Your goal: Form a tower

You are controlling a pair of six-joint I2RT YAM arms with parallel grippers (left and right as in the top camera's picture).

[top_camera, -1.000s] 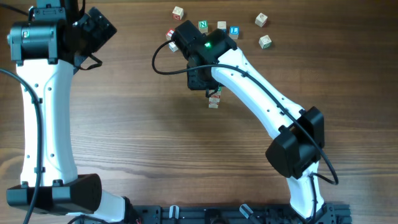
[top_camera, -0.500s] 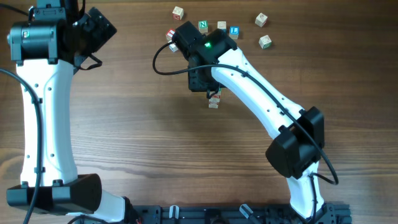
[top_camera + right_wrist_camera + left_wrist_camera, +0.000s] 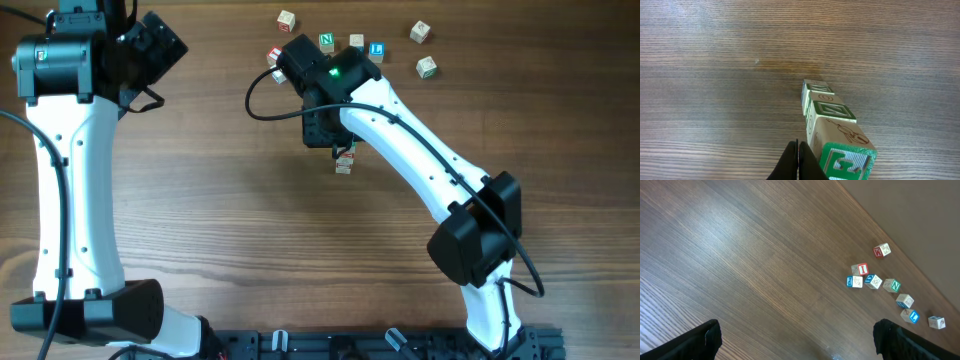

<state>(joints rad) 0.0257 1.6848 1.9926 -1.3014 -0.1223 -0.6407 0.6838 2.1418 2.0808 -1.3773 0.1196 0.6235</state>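
The tower (image 3: 832, 125) is a narrow stack of pale wooden letter cubes standing on the table, seen from above in the right wrist view. Its top cube (image 3: 847, 162) has a green face. My right gripper (image 3: 798, 150) is shut with nothing in it, its tips just left of the top cube. Whether they touch it I cannot tell. In the overhead view only the tower's lower cubes (image 3: 344, 162) show below the right wrist. My left gripper (image 3: 797, 340) hangs open over bare wood at the far left (image 3: 160, 42), holding nothing.
Several loose letter cubes lie along the table's far edge: one (image 3: 287, 19), a green-lettered one (image 3: 326, 41), a blue one (image 3: 376, 48), and two at the right (image 3: 420, 32) (image 3: 427, 67). The left wrist view shows the same cluster (image 3: 873, 281).
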